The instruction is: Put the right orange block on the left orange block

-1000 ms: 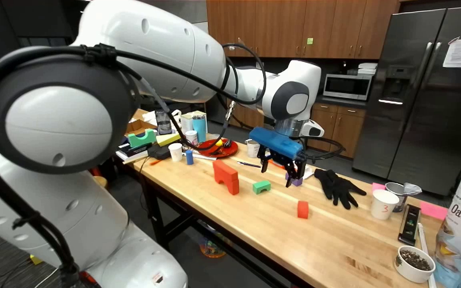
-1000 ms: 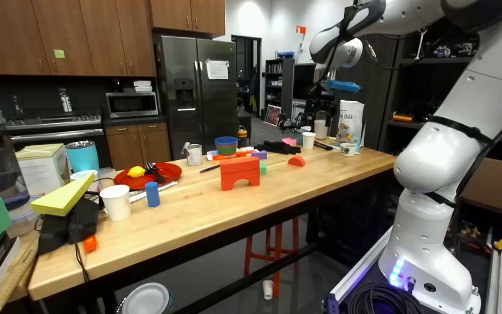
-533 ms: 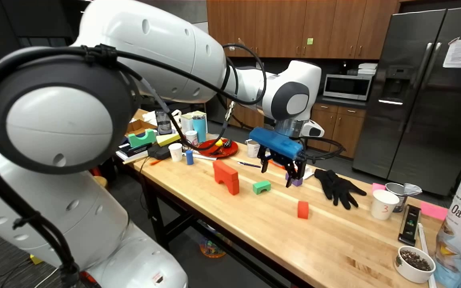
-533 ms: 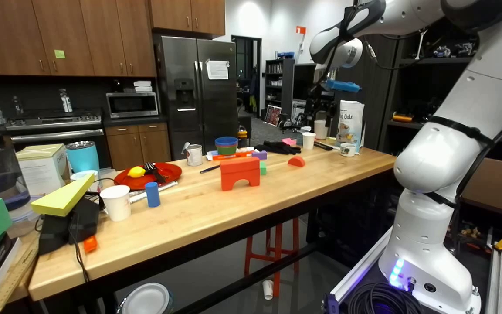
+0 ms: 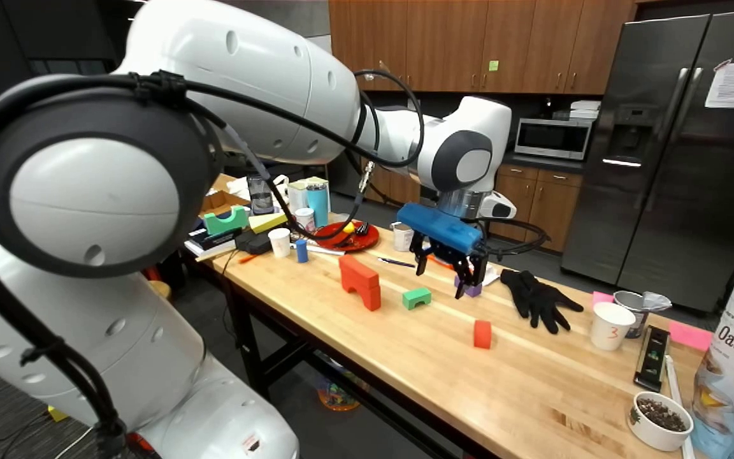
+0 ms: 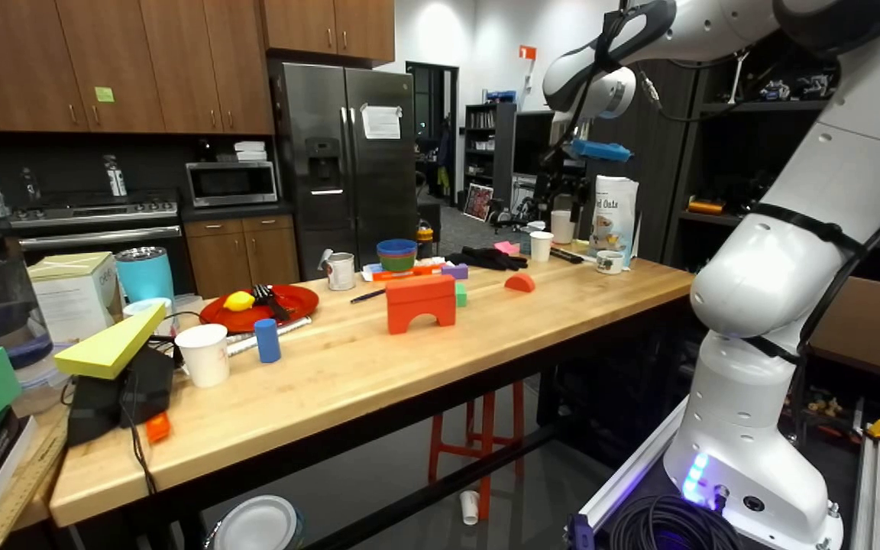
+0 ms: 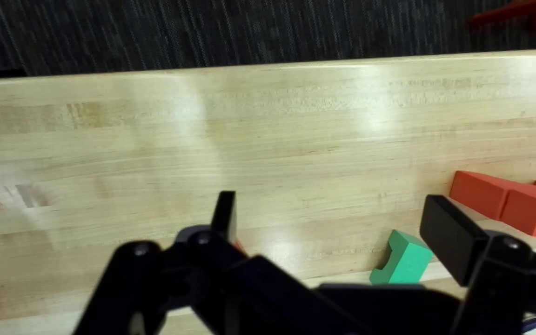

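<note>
Orange-red, the half-round block (image 6: pixel 519 283) lies curved side up on the wooden tabletop (image 5: pixel 418 350), well apart from the larger arch block (image 6: pixel 420 295). The gripper (image 7: pixel 331 209) hangs above, jaws spread wide, holding nothing. I judge that picking is the step in hand; next it should move over the half-round block and descend.

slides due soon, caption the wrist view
Open black two-fingered gripper over a pale wooden tabletop, green notched block and orange-red arched block at right.
</note>
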{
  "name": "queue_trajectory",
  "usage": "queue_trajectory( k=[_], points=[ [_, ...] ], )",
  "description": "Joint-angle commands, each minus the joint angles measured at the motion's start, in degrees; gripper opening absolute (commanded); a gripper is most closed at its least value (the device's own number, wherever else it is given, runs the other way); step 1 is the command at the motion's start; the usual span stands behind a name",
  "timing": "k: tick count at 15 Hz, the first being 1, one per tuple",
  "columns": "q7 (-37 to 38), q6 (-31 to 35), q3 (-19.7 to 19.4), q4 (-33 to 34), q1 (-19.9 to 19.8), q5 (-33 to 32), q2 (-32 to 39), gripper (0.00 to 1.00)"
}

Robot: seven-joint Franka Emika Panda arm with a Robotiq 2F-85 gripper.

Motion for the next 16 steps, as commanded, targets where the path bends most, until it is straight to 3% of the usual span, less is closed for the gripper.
queue_trajectory(
  k=[1,8,13,16],
  points=[
    [-0.29,-0.15,0.96,0.13,-1.10,0.32,0.13,1.00],
    [-0.29,-0.15,0.96,0.13,-1.10,0.32,0.13,1.00],
    [-4.73,2.31,0.04,-0.17,-4.72,-14.74,1.11,1.00],
    [-9.80,7.13,-0.91,-0.61,-5.71,-21.70,1.96,1.00]
  ],
)
